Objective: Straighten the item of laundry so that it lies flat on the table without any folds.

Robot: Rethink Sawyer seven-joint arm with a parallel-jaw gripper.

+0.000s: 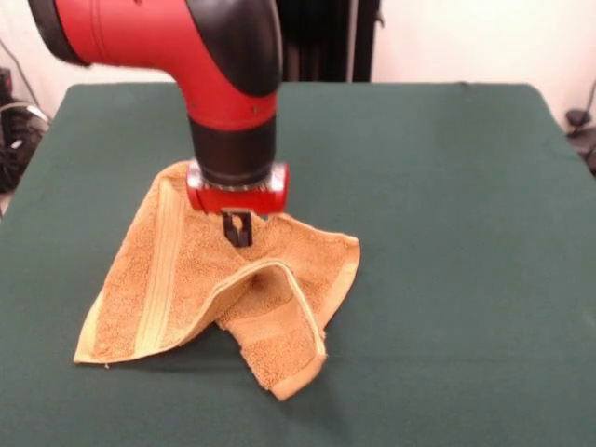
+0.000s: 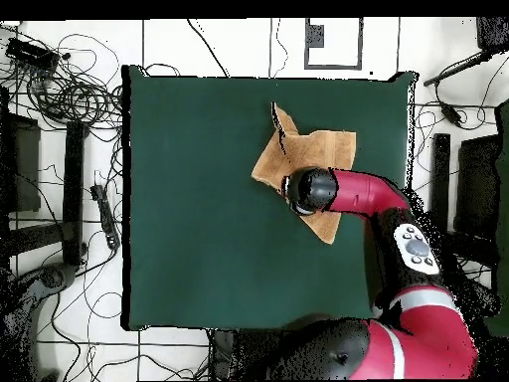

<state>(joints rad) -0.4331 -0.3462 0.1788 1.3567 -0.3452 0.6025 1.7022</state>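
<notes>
One folded flap of the towel point(image 1: 279, 358) is being shown nearest the table's point(image 1: 447, 279) front edge, the rest lying rumpled toward the middle. Behind it, the gripper point(image 1: 238, 229) is being held down at the cloth; it is closed.

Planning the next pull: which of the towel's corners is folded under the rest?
The corner nearest the camera in the front view: it sticks out from under the towel onto the table. The left corner lies flat on the table.
</notes>
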